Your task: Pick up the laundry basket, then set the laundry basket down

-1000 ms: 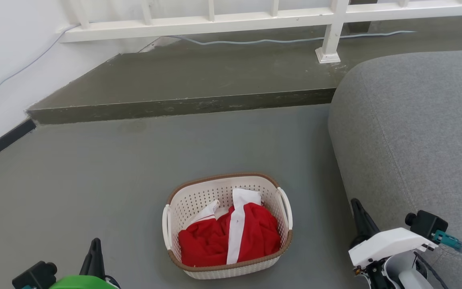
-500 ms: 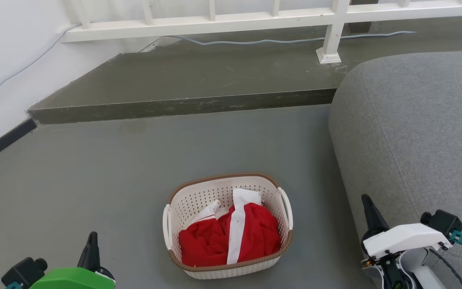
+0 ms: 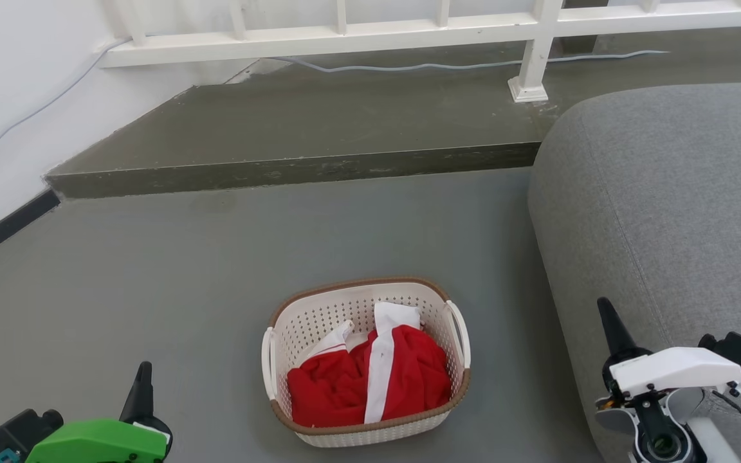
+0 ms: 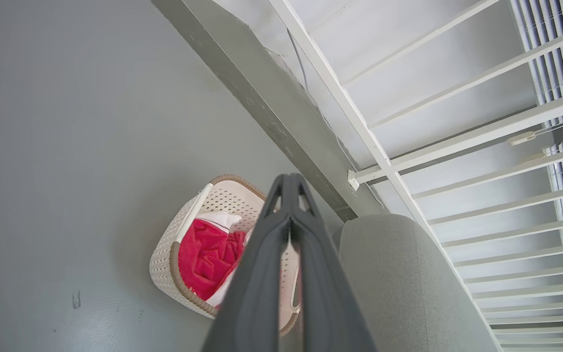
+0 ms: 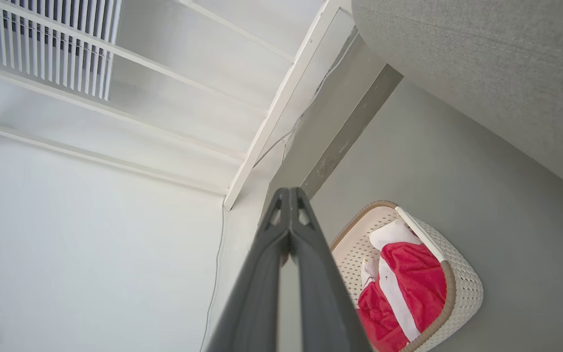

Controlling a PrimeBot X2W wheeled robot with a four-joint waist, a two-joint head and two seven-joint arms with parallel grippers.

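1. The laundry basket [image 3: 316, 325], a small cream-white perforated plastic basket, rounded-rectangular with a brown woven-look rim, stands upright on the smooth grey floor [image 3: 152, 276]. Seen from the head, it sits low and centre, with the big grey fabric sofa [image 3: 666, 212] near its 3 o'clock and the raised grey concrete step [image 3: 293, 170] well apart at its 12 o'clock.
2. A crumpled red garment with white stripes [image 3: 345, 386] fills the basket's 6 o'clock half, below the rim.
3. Two thin white loop handles sit on the basket's sides, one at 9 o'clock [image 3: 267, 360] and one at 3 o'clock [image 3: 462, 334]. Nothing grips either.
4. The right gripper [image 3: 607, 312] hangs at the basket's 3 o'clock over the sofa's edge, its two long dark fingers pressed together.
5. The left gripper [image 3: 145, 372] hangs at the basket's 8 o'clock, its fingers likewise pressed together. Both are well apart from the basket and hold nothing.
6. Step in hand, as a judgement: a basket resting on the floor with both grippers clear fits either the approach ahead of a lift or the moment after it is set down. The pictures point to the latter, as both grippers are drawing back from the basket.
7. Any hold would likely call for spread fingers and a level two-sided lift at the handles
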